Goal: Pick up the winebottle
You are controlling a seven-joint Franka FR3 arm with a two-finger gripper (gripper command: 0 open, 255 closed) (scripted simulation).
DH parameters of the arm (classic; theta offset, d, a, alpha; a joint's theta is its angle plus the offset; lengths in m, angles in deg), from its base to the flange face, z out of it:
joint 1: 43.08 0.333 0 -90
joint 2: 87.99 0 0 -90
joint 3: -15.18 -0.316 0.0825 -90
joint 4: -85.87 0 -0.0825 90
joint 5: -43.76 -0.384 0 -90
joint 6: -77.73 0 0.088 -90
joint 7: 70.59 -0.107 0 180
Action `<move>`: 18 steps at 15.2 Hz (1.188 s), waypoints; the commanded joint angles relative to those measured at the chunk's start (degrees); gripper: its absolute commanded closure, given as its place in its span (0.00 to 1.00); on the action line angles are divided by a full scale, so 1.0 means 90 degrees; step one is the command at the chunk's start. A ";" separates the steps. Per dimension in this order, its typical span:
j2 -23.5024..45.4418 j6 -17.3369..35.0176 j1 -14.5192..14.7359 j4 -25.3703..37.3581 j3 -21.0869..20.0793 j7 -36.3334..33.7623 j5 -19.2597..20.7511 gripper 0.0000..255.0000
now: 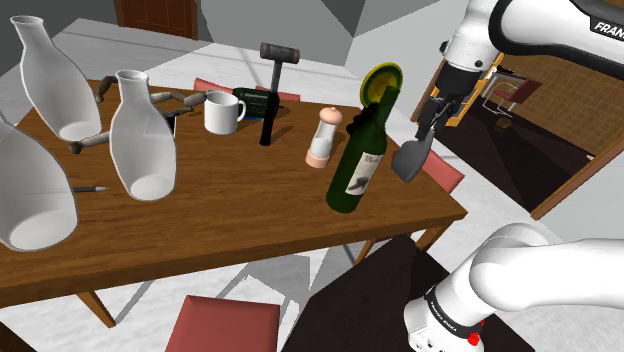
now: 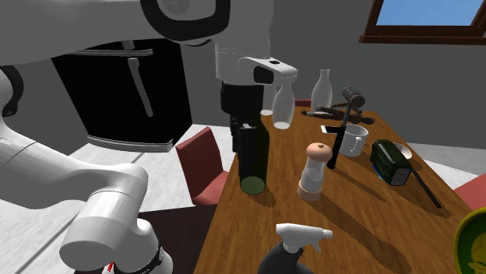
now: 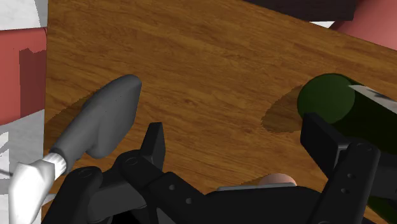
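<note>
While the black gripper [image 3: 234, 130] gapes beside the dark green labelled winebottle [image 3: 326, 97], I must centre on its neck before closing.

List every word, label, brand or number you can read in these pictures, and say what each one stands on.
"FRAN": on the arm's upper link, cut off by the shoulder view's right edge.
Small lettering on the arm's lower joint: too small to read.
Label on the dark green wine bottle: marks too blurred to read.
No other text is legible.
</note>
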 commanded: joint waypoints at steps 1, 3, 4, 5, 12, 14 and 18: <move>0.0000 0.0000 0.0000 0.0000 0.0000 0.0000 0.0000 0.00; 0.0115 -0.0065 0.0023 0.0271 -0.0210 -0.0381 -0.0250 0.00; 0.0181 -0.0093 0.0029 0.0416 -0.0314 -0.0572 -0.0369 0.00; 0.0253 -0.0120 0.0035 0.0567 -0.0415 -0.0763 -0.0481 0.00; 0.0891 -0.0265 -0.0001 0.1799 -0.1106 -0.2107 -0.1118 0.00; 0.1118 -0.0303 -0.0030 0.2212 -0.1300 -0.2496 -0.1244 0.00; 0.1216 -0.0169 -0.0042 0.2295 -0.1450 -0.2787 -0.1338 0.00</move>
